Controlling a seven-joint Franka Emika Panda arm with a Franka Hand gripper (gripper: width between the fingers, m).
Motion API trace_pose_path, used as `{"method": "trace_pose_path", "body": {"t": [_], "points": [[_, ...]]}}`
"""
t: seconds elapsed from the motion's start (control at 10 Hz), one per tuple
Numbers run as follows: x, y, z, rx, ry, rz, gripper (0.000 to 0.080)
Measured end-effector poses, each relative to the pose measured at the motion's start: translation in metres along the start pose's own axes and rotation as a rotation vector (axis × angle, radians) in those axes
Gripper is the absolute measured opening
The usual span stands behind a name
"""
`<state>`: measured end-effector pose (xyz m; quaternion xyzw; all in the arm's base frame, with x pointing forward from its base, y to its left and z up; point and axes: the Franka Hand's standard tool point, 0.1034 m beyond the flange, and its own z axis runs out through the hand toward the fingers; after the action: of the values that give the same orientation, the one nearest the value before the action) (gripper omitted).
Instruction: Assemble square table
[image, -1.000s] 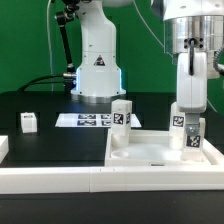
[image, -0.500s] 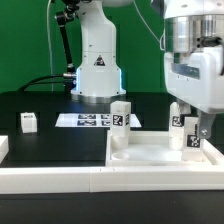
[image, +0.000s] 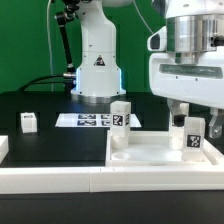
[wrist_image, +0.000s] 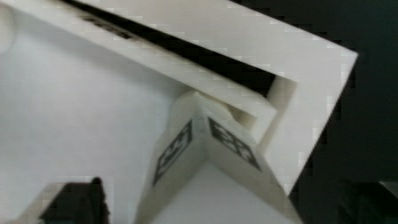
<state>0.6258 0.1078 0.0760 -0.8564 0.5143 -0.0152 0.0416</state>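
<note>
The square table's white slab (image: 150, 152) lies with its raised rim up at the exterior view's right. One short tagged leg (image: 121, 114) stands at its far left corner. Another leg (image: 193, 137) stands at its right corner. My gripper (image: 193, 124) hangs straight over that right leg, open, one finger on each side and neither touching. In the wrist view the same leg (wrist_image: 205, 150) points up between the dark fingertips (wrist_image: 71, 203), beside the slab's rim (wrist_image: 306, 75). A third leg (image: 28, 122) stands alone on the black table at the left.
The marker board (image: 88, 120) lies flat behind the slab, in front of the arm's white base (image: 97, 62). A long white border bar (image: 50, 180) runs along the front edge, with a white block (image: 3, 147) at the far left.
My gripper has opened and let go of the right leg, and the hand has turned about its vertical axis. The leg stays standing on the slab's corner.
</note>
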Motion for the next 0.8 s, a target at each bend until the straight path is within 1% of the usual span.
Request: {"method": "trace_pose_path", "body": {"t": [0.1, 0.2, 0.4, 0.5, 0.6, 0.7, 0.8], "points": [[0.0009, 0.0003, -0.0002, -0.002, 0.001, -0.085, 0.0649], [0.0035, 0.001, -0.001, -0.013, 0.008, -0.207, 0.0649], [0.0022, 0.0017, -0.0011, -0.04, 0.024, -0.348, 0.0649], [0.0025, 0.001, -0.0018, -0.049, 0.033, -0.436, 0.0649], [0.002, 0.0009, -0.0015, -0.051, 0.034, -0.477, 0.0649], [0.0029, 0.0005, -0.0018, -0.057, 0.039, -0.599, 0.0649], [0.0035, 0.0007, -0.0019, -0.058, 0.039, -0.625, 0.0649]]}}
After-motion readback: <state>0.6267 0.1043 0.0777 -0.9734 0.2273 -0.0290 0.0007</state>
